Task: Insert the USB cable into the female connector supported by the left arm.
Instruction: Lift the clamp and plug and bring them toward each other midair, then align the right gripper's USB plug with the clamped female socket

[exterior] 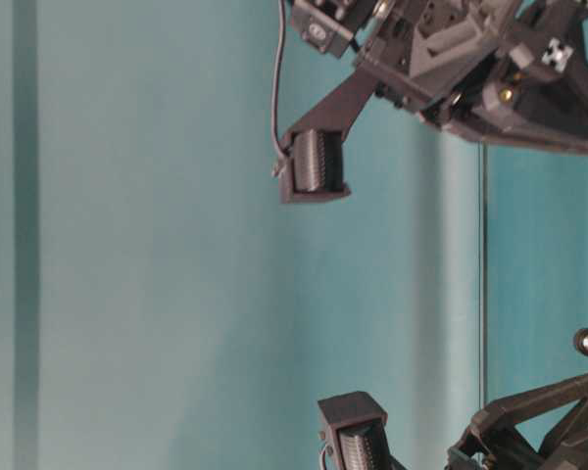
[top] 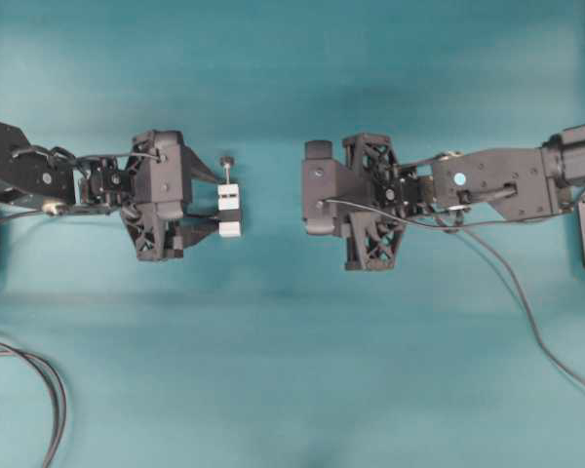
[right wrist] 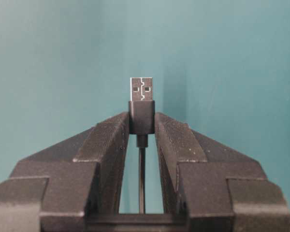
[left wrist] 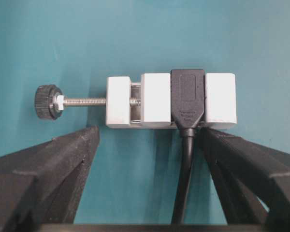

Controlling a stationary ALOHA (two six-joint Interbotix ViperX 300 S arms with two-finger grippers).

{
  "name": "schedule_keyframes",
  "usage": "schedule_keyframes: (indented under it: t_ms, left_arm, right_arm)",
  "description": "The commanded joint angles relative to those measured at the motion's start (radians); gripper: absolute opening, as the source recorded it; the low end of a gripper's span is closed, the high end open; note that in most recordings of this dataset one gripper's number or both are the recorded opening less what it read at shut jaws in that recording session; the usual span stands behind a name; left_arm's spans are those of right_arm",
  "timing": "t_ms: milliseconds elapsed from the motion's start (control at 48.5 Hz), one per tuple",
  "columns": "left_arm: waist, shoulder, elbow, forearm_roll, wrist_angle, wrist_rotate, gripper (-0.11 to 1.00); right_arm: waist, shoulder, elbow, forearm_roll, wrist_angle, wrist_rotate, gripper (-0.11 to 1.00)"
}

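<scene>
USB cable point(right wrist: 141, 104): dark plug, silver tip upright | right gripper point(right wrist: 141, 126): clamped on the plug | female connector point(left wrist: 171, 100): black cable end in a white clamp | left gripper point(left wrist: 145, 140): spread wide around it

No readable text — none anywhere.

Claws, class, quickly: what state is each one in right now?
Left claw: open, around the black connector without clamping it.
Right claw: closed on the USB plug.
</scene>
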Motion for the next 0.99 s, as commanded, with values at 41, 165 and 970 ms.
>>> schedule_keyframes:
  t_ms: [41,165,970]
  left_arm:
    - [0.012,-0.005,-0.015,-0.003,-0.008,0.011,0.93]
    - [0.012,-0.005,-0.015,-0.003,-0.009,0.011,0.93]
    - [0.012,-0.005,-0.014,-0.003,-0.012,0.015,0.93]
  right_arm:
    - [-0.002,-0.006,-0.049,-0.008,0.003,0.0,0.22]
    - [-0.002,0.012,-0.074,-0.008,0.02,0.0,0.22]
    - [0.044,0.081,-0.291,-0.008,0.184,0.017,0.22]
